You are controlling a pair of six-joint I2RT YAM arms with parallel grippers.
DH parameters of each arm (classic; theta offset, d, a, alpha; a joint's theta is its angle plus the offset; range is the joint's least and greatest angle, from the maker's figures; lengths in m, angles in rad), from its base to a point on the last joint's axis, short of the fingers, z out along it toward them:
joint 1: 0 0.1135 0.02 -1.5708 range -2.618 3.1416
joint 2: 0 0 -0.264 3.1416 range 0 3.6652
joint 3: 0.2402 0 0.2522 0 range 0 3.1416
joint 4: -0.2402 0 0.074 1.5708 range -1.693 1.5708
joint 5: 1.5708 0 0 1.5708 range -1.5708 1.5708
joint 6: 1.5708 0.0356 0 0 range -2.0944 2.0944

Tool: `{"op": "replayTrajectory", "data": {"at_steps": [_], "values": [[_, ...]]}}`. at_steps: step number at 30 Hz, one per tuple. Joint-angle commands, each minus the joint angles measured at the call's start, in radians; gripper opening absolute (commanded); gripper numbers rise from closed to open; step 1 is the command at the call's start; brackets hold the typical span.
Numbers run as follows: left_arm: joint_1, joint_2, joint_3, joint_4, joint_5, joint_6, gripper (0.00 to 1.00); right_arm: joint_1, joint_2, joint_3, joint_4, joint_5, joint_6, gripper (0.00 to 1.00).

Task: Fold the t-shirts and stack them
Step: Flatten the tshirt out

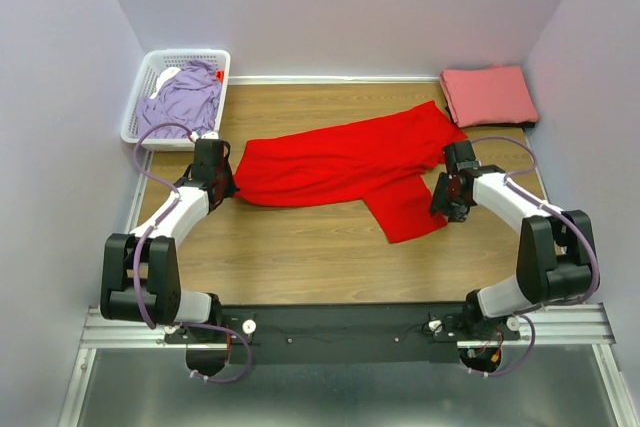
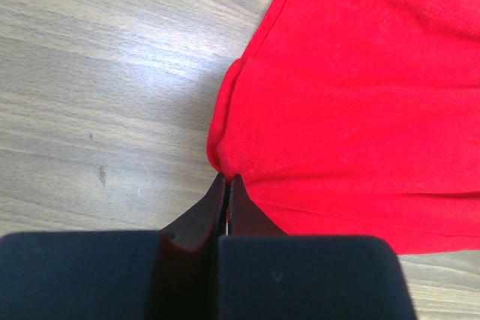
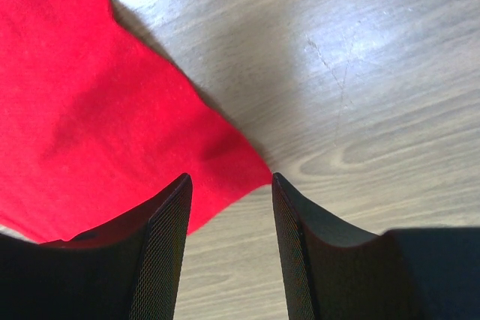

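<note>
Pinching red t-shirt (image 2: 360, 95) — left pincer (image 2: 226, 180) low.

Left arm (image 1: 175, 212): elbow low at 8 o'clock, forearm running toward 1 o'clock. Left gripper (image 2: 226, 183) down at the surface, jaws pressed together on an edge of the red t-shirt (image 2: 345, 95).

Right arm (image 1: 515, 202): forearm running toward 10 o'clock. Right gripper (image 3: 229, 177) low, fingers (image 3: 161, 249) spread apart.

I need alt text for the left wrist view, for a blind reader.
The left hand is shut on the edge of a red shirt. The shirt fills the right side; wooden table shows on the left.
</note>
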Motion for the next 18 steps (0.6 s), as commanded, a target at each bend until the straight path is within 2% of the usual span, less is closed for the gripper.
{"op": "replayTrajectory", "data": {"at_steps": [1,12,14,18], "values": [[0.006,-0.032,-0.002,0.015,-0.012,0.013,0.0,0.005,0.027,-0.013,0.049,-0.002,0.02,0.54],[0.005,-0.034,-0.003,0.015,-0.006,0.013,0.0,0.004,0.081,-0.081,0.105,0.017,0.018,0.52],[0.005,-0.034,-0.003,0.017,-0.008,0.014,0.0,0.004,0.087,-0.092,0.115,0.006,0.018,0.5],[0.005,-0.03,-0.003,0.015,-0.003,0.014,0.0,0.005,0.104,-0.107,0.119,-0.009,0.02,0.35]]}}
